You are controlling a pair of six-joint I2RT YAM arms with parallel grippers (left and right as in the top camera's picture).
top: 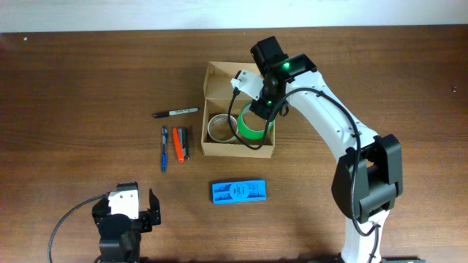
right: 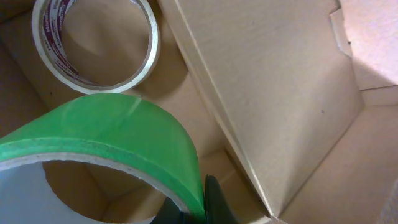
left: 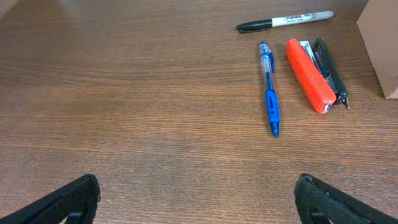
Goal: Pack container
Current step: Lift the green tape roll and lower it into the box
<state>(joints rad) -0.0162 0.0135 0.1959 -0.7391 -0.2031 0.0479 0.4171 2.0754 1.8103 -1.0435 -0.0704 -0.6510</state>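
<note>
The container [top: 216, 80], a tan cardboard box, sits open at the table's middle. A whitish tape roll [top: 219, 128] lies flat inside it. My right gripper [top: 265, 102] reaches down into the box, shut on the rim of a green tape roll [top: 252, 131] that stands tilted over the box's right half. In the right wrist view the green tape roll [right: 124, 137] is pinched between the dark fingers [right: 214, 202], with the whitish roll [right: 93, 43] and the box wall [right: 267, 93] behind. My left gripper [top: 126, 207] rests open at the near left, holding nothing.
Left of the box lie a black marker [top: 175, 112], a blue pen [top: 164, 148], an orange highlighter [top: 178, 145] and a dark item [top: 186, 143]. A flat blue packet [top: 239, 192] lies in front of the box. The left wrist view shows the pen [left: 269, 87] and highlighter [left: 309, 73].
</note>
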